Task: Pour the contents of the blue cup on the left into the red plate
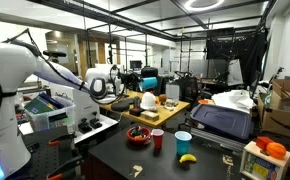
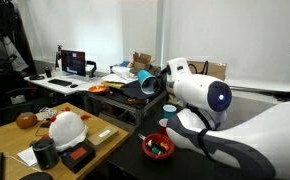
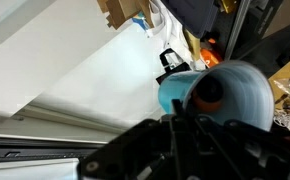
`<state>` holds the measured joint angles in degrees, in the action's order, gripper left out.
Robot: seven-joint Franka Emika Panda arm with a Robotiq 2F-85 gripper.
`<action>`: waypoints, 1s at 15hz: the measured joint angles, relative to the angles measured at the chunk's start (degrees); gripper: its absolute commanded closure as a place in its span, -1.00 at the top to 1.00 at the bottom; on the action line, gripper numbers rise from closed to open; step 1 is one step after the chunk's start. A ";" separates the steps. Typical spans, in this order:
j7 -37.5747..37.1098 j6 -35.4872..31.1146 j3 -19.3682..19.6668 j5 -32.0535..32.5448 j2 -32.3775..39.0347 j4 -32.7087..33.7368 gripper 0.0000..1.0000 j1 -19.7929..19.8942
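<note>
The white arm [image 2: 198,95] reaches over the dark tabletop [image 1: 110,155], where the red plate [image 2: 157,147] sits. Raised above it, the blue cup [image 2: 145,82] lies tipped sideways, clenched in the jaws, with seemingly something orange inside.

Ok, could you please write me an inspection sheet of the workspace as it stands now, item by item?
Surface: black table, dark top, carrying dishes and fruit.
Job's things: the blue cup is lifted off the table and tipped, with something orange inside. The red plate rests on the table and already holds small items. Whether the cup is over it cannot be told.
Clutter: red cup, light-blue cup and banana beside the plate. A white helmet-like object lies on the neighbouring wooden table.
Grippers: end effector shut on the blue cup.
Cables: black ones along the white arm.
Surroundings: crowded lab with a monitor and cardboard boxes.
</note>
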<state>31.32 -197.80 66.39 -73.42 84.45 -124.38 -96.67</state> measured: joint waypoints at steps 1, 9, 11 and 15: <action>0.43 0.00 0.61 0.00 0.00 0.00 -0.98 -0.16; 3.43 0.00 4.39 -0.04 0.00 0.05 -0.98 -0.81; 3.45 0.00 4.77 -0.06 0.00 0.05 -0.98 -0.80; 3.45 0.02 4.72 -0.20 0.00 0.05 -0.98 -0.68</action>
<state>34.76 -197.78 71.11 -73.62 84.45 -124.33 -97.35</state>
